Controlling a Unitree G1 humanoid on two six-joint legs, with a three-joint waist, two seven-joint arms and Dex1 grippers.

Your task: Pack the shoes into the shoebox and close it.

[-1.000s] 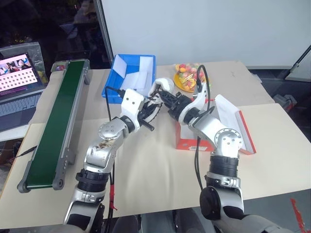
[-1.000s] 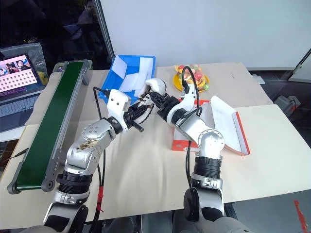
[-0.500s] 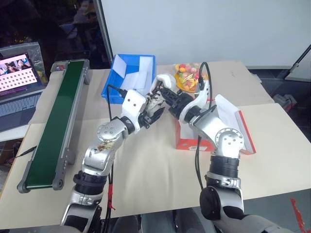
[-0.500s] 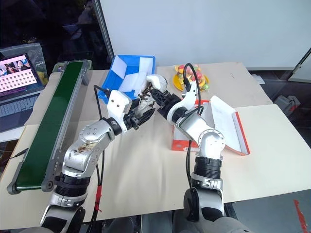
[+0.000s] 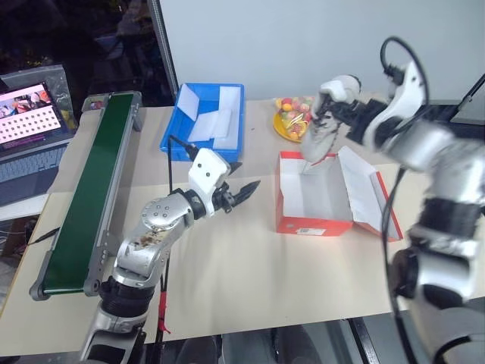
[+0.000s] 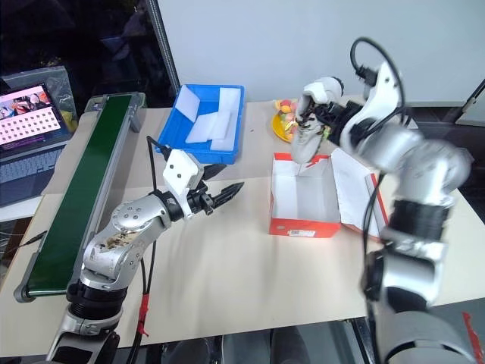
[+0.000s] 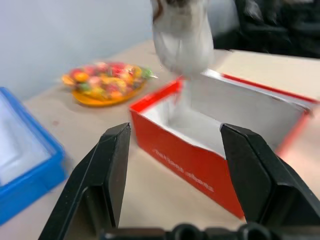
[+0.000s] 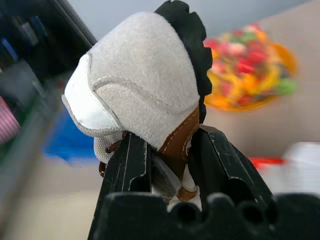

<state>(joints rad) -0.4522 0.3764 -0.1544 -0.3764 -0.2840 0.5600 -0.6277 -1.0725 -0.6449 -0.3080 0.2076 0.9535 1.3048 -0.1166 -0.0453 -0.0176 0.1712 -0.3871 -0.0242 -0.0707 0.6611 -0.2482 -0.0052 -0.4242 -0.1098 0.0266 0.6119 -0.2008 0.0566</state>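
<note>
Reading across from my left: a green conveyor [image 5: 91, 182] runs along the counter [image 5: 227, 265], a blue bin [image 5: 204, 114] sits to the right of its far end, and my left pincer [image 5: 244, 188] hovers over bare counter with its fingers apart and nothing between them, pointing toward the shoebox [image 5: 311, 203]. The box lies just to the right of that pincer, open, its white inside bare and its lid [image 5: 364, 193] folded out flat on the far side from my left arm. Above the box's back edge my right pincer [image 5: 333, 114] is clamped on one shoe [image 5: 322, 121] — gripped at the heel collar, as the right wrist view shows, so the shoe hangs toe-down with its long axis near upright. A yellow plate of sweets [image 5: 292, 117] sits just behind it.

What matters next, as I judge it: the shoe is already over the box's rear rim, so the box lies straight below and slightly toward me. I cannot make out the second shoe.
</note>
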